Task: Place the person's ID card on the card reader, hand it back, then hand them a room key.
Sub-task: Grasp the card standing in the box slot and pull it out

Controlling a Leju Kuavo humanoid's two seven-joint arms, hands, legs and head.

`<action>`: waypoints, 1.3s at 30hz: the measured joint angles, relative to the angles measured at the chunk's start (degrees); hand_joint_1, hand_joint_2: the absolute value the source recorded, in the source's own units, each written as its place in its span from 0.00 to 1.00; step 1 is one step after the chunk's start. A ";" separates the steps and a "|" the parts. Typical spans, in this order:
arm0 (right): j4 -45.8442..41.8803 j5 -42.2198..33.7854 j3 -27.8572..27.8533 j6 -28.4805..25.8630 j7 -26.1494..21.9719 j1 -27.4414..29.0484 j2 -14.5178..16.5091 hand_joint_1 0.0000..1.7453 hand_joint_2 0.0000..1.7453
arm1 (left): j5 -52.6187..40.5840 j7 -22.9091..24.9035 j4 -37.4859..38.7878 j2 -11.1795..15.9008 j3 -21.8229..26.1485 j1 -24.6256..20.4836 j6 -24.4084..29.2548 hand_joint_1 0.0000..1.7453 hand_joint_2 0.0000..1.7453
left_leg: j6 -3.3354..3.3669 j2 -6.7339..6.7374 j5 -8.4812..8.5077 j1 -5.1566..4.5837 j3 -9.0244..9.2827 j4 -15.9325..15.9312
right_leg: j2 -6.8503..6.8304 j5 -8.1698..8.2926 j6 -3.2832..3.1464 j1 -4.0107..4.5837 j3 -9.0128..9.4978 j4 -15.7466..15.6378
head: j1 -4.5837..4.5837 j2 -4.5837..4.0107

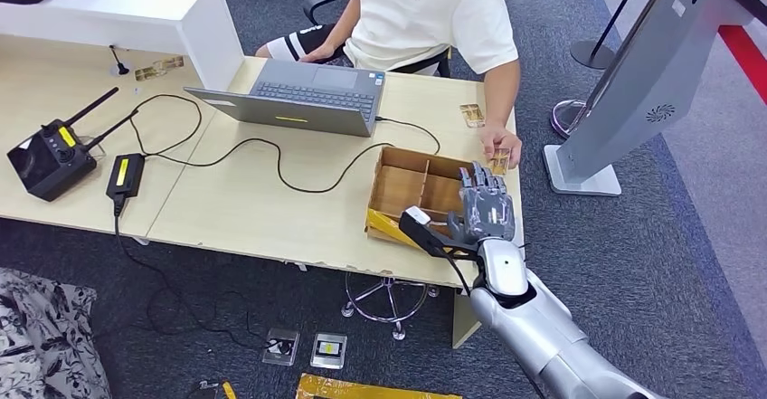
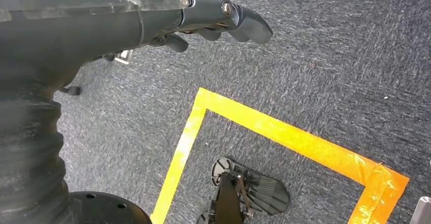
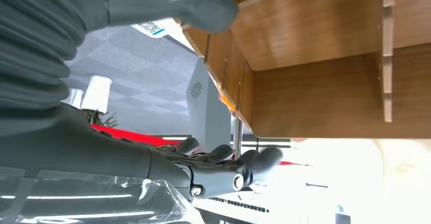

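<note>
Right hand point(image 1: 486, 207) hovers over the near right corner of the wooden divider box point(image 1: 405, 171), fingers spread and holding nothing. Just past the fingertips, the person's hand point(image 1: 503, 148) rests on a small card point(image 1: 498, 159) at the desk point(image 1: 262, 209) edge, probably the ID. Looks like the pickup step, so next it needs a reach forward and a pinch. Card's too covered to call its long axis. Left hand point(image 2: 213, 23) hangs over the carpet, fingers loosely curled, empty
</note>
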 joint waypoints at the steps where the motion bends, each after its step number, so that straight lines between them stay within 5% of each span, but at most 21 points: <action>1: -0.22 0.10 -0.02 -0.03 0.13 0.08 -0.07 0.00 1.00 | -0.05 0.00 0.00 0.00 0.00 0.00 0.00 0.00 1.00 | 0.00 0.00 0.00 0.00 0.00 0.00 | -0.01 0.00 0.00 0.00 0.00 0.00 | 0.01 0.00; 24: -17.57 7.29 -5.12 -6.02 6.46 4.53 -6.08 0.00 1.00 | -1.07 -0.82 0.14 0.00 0.26 0.50 0.00 0.00 1.00 | 0.00 -0.01 -0.01 -0.01 -0.07 0.00 | -0.01 0.01 0.01 0.00 -0.06 0.00 | 0.02 0.00; 34: -28.98 8.83 -6.05 -1.33 4.71 8.56 -7.27 0.00 1.00 | -1.20 -1.07 0.20 0.00 0.38 1.05 0.00 0.00 1.00 | -0.01 -0.01 -0.03 0.00 -0.07 0.00 | -0.01 0.00 0.00 0.00 -0.07 0.00 | 0.01 0.00; 39: -31.59 4.78 -5.77 3.94 0.17 9.44 -7.14 0.00 1.00 | -1.36 -1.09 0.20 0.00 1.08 1.16 0.00 0.00 1.00 | -0.01 -0.02 -0.03 0.00 -0.09 0.00 | -0.02 0.00 0.00 0.00 -0.04 0.00 | 0.02 0.00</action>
